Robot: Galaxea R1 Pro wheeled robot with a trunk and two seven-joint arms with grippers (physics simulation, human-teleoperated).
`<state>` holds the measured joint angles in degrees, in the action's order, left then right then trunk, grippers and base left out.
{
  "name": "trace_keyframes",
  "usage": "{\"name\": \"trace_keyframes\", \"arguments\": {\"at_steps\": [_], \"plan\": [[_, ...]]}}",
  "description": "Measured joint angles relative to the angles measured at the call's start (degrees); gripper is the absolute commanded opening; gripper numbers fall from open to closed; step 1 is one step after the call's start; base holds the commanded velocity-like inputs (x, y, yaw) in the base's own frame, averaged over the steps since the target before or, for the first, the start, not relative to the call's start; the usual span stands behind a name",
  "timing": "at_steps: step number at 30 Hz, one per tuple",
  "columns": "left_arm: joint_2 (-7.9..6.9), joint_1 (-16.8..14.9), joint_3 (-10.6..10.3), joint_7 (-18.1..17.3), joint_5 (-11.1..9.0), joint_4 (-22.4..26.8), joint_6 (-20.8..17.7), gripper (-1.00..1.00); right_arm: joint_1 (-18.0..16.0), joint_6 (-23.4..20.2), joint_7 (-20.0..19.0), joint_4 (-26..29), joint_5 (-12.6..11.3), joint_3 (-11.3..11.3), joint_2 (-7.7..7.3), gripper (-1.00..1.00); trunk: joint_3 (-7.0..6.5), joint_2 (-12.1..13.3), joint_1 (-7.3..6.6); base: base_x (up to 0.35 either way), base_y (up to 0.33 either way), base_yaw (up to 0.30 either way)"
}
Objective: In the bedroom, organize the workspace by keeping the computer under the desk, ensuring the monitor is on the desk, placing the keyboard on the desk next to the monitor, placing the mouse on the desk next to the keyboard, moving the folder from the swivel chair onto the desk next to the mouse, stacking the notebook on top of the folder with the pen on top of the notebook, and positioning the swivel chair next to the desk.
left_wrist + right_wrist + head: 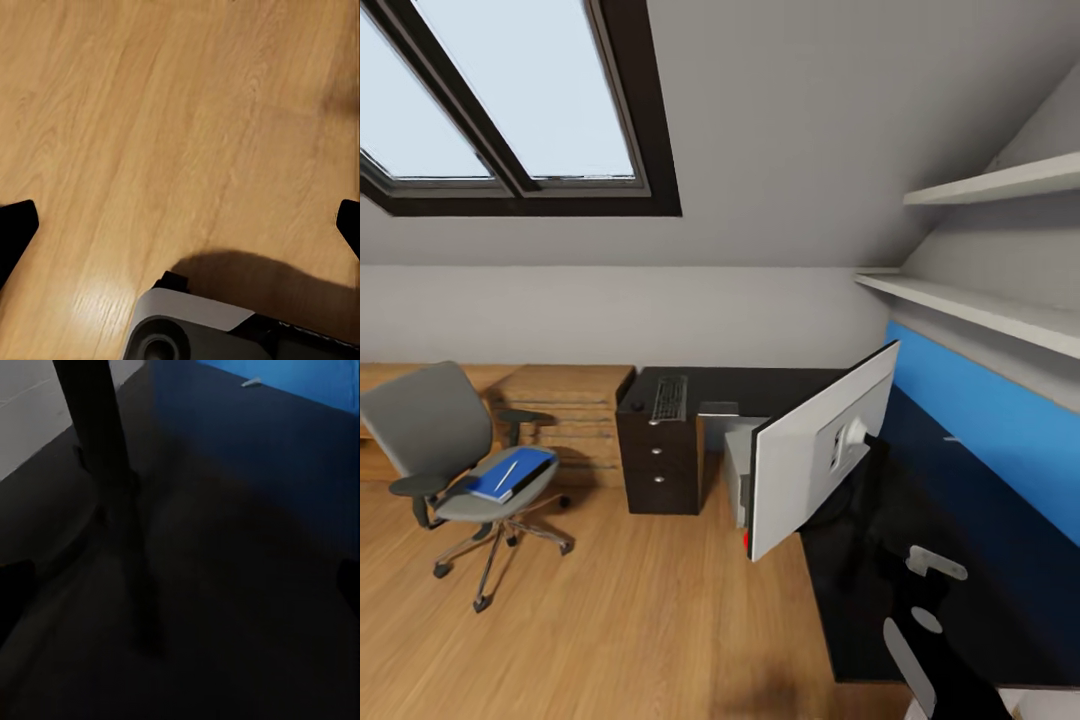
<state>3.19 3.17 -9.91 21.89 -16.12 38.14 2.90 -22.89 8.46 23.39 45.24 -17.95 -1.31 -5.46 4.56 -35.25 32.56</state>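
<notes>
The grey swivel chair (450,450) stands on the wood floor at the left, away from the desk. On its seat lies a blue flat stack (520,470) with a white pen (507,474) on top; I cannot separate folder from notebook. The keyboard (669,397) and dark mouse (637,407) lie on the far end of the black desk (860,600). Closer in, the white-backed monitor (815,460) stands on the desk, with the grey computer (736,480) beneath. My right gripper (180,592) is open above the desktop beside the monitor's stand (105,465). My left gripper (180,225) hangs open over bare floor.
A black drawer unit (660,465) supports the desk's far end, with a wooden cabinet (565,405) beside it. Two white shelves (980,305) jut from the blue-banded wall above the desk. My right arm (925,610) reaches over the desk's near part. Open floor lies between chair and desk.
</notes>
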Motion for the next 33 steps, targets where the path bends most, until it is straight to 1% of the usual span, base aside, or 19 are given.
{"name": "trace_keyframes", "arguments": {"at_steps": [4, 6, 7, 8, 12, 13, 14, 15, 16, 17, 21, 23, 24, 25, 26, 27, 31, 32, 33], "plan": [[0.04, 0.0, 0.0, 0.0, 0.0, 1.1, 0.0, 1.0, 0.0, 2.4, -0.4, -2.4, 2.4, -0.2, 0.05, 1.0, -0.13, 0.0, 0.0, 0.0, 0.0, -0.249], [0.07, 0.0, 0.0, 0.1, 0.0, 2.8, 0.0, 1.0, 0.0, 4.8, -0.7, -4.4, 4.6, -0.3, 0.15, 1.0, -0.17, 0.0, 0.0, 0.0, 0.0, -0.169], [0.05, 0.0, 0.0, 0.1, 0.0, 5.3, -0.2, 1.0, 0.0, 7.4, -0.9, -5.6, 6.3, -0.3, 0.22, 1.0, -0.19, 0.0, 0.0, 0.0, 0.0, -0.076], [0.0, 0.0, 0.1, 0.1, 0.0, 7.2, -0.3, 1.0, 0.0, 8.9, -1.0, -6.1, 7.2, -0.4, 0.29, 1.0, -0.19, 0.0, 0.0, 0.0, 0.0, -0.061], [-0.11, 0.0, 0.3, 0.2, -0.1, 12.1, -1.0, 1.0, 0.0, 11.1, -1.1, -6.6, 8.4, -0.5, 0.36, 1.0, -0.2, 0.0, 0.0, 0.0, 0.0, -0.027], [-0.17, 0.0, 0.4, 0.3, -0.1, 14.7, -1.9, 1.0, 0.0, 11.6, -1.2, -6.8, 8.7, -0.5, 0.38, 1.0, -0.21, 0.0, 0.0, 0.0, 0.0, -0.01], [-0.19, 0.0, 0.4, 0.3, -0.2, 15.8, -2.4, 1.0, 0.0, 11.7, -1.2, -6.8, 8.8, -0.6, 0.38, 1.0, -0.21, 0.0, 0.0, 0.0, 0.0, -0.005], [-0.23, 0.0, 0.4, 0.3, -0.3, 19.1, -4.4, 1.0, 0.0, 11.8, -1.3, -6.9, 8.9, -0.6, 0.39, 1.0, -0.21, 0.0, 0.0, 0.0, 0.0, -0.004], [-0.24, 0.0, 0.4, 0.3, -0.4, 20.6, -5.4, 1.0, 0.0, 11.9, -1.3, -7.0, 8.9, -0.6, 0.41, 1.0, -0.21, 0.0, 0.0, 0.0, 0.0, -0.002], [-0.26, 0.0, 0.4, 0.4, -0.4, 25.1, -9.4, 1.0, 0.0, 11.9, -1.4, -7.1, 9.0, -0.9, 0.44, 1.0, -0.22, 0.0, 0.0, 0.0, 0.0, -0.002], [-0.23, 0.0, 0.8, 0.4, -0.4, 31.6, -15.7, 1.0, 0.0, 12.0, -2.0, -7.1, 9.0, -1.9, 0.44, 1.0, -0.21, 0.0, 0.0, 0.0, 0.0, -0.001], [-0.13, 0.0, 1.7, 0.4, -0.4, 34.6, -18.8, 1.0, 0.0, 12.1, -2.2, -7.1, 9.0, -2.5, 0.49, 1.0, -0.21, 0.0, 0.0, 0.0, 0.0, 0.0], [-0.11, 0.0, 2.0, 0.4, -0.4, 35.1, -19.5, 1.0, 0.0, 12.2, -2.3, -7.1, 9.0, -2.7, 0.5, 1.0, -0.21, 0.0, 0.0, 0.0, 0.0, 0.0], [-0.1, 0.0, 2.7, 0.4, -0.5, 32.6, -21.0, 1.0, 0.0, 12.2, -2.4, -7.0, 9.0, -3.2, 0.59, 1.0, -0.2, 0.0, 0.0, 0.0, 0.0, 0.0], [-0.17, 0.0, 3.0, 0.3, -0.5, 27.9, -21.0, 1.0, 0.0, 12.2, -2.4, -6.9, 8.9, -3.4, 0.62, 1.0, -0.2, 0.0, 0.0, 0.0, 0.0, 0.0], [-0.19, 0.0, 3.1, 0.3, -0.4, 26.6, -20.7, 1.0, 0.0, 12.1, -2.3, -6.9, 8.9, -3.4, 0.62, 1.0, -0.2, 0.0, 0.0, 0.0, 0.0, 0.0], [-0.25, 0.0, 3.2, 0.3, -0.3, 23.9, -18.2, 1.0, 0.0, 12.1, -2.3, -6.9, 8.9, -3.5, 0.84, 1.0, -0.21, 0.0, 0.0, 0.0, -0.077, 0.0], [-0.35, 0.0, 3.3, 0.4, -0.4, 22.7, -15.9, 1.0, 0.0, 12.2, -2.3, -6.8, 9.0, -3.4, 1.78, 1.0, -0.21, 0.0, -0.01, 0.0, -0.277, 0.0], [-0.41, 0.0, 3.3, 0.4, -0.4, 22.6, -15.7, 1.0, 0.0, 12.2, -2.2, -6.8, 9.0, -3.3, 1.87, 1.0, -0.21, 0.0, 0.01, 0.0, -0.293, 0.0]]}}
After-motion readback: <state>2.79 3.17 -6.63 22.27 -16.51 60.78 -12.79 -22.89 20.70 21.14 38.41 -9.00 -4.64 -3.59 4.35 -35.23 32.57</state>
